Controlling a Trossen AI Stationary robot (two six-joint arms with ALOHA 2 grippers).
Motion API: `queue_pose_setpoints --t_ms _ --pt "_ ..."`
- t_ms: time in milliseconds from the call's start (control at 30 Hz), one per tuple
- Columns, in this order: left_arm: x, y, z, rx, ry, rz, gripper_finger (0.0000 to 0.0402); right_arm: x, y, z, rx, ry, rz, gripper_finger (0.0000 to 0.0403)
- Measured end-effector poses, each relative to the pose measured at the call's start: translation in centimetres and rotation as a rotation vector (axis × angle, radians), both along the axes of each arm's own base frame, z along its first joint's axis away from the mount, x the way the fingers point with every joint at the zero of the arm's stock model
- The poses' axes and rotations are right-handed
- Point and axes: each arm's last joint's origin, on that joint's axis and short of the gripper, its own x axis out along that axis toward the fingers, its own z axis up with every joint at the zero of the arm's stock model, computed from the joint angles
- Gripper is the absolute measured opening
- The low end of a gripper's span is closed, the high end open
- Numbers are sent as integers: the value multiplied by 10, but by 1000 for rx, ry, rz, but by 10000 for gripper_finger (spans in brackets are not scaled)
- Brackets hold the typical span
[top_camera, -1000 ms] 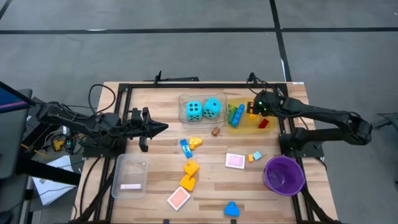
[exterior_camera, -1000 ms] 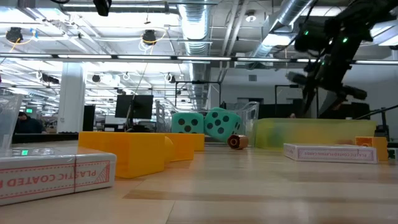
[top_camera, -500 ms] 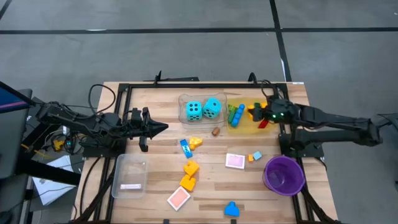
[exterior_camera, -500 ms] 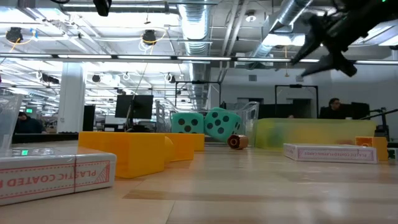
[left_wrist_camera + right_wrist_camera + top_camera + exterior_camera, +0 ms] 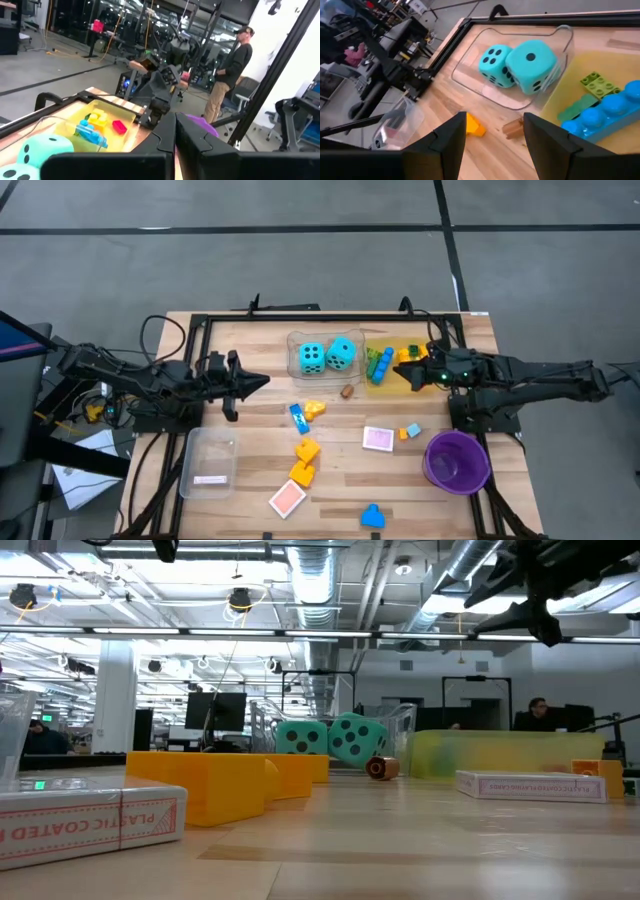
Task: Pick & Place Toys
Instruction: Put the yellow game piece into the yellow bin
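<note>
1. We see the toys spread over the wooden bench (image 5: 250, 480); a blue brick (image 5: 298, 417) near the middle lies with its long axis running away from the front edge, a little slanted.
2. In the yellow tray (image 5: 400, 383) a blue and green row of bricks (image 5: 380, 364) lies with its long side pointing across the tray, from its far wall toward its near wall.
3. The clear tray at the back (image 5: 296, 365) holds two turquoise dice (image 5: 326, 355) side by side, touching, with black dots on their faces.
4. The yellow tray, just beside it, also holds yellow bricks (image 5: 405, 356).
5. A second clear tray (image 5: 208, 462) stands near the front on the left side; inside we see only a label.
6. The purple bowl (image 5: 457, 460) stands at the front right; we cannot tell what is in it.
7. Loose on the bench are orange bricks (image 5: 304, 462), a pink box of playing cards, a second salmon one, both with white borders (image 5: 287, 499), a blue piece (image 5: 372, 516) by the front edge and a small brown cylinder (image 5: 346, 391).
8. The right pincer (image 5: 416, 372) hangs above the yellow tray; its fingers (image 5: 547, 140) stand apart and hold nothing.
9. The left pincer (image 5: 262, 383) waits over the left part of the bench, clenched and empty.
</note>
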Motion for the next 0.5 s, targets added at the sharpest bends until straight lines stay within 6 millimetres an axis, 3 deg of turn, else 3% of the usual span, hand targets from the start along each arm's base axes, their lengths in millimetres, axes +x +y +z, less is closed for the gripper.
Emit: queue_pose_setpoints --t_ms 233,500 --pt "-1 0 7 -19 -73 -4 45 0 3 0 1 -2 19 188" --pt "-1 -5 21 -38 -227 -54 167 0 3 0 7 -5 16 188"
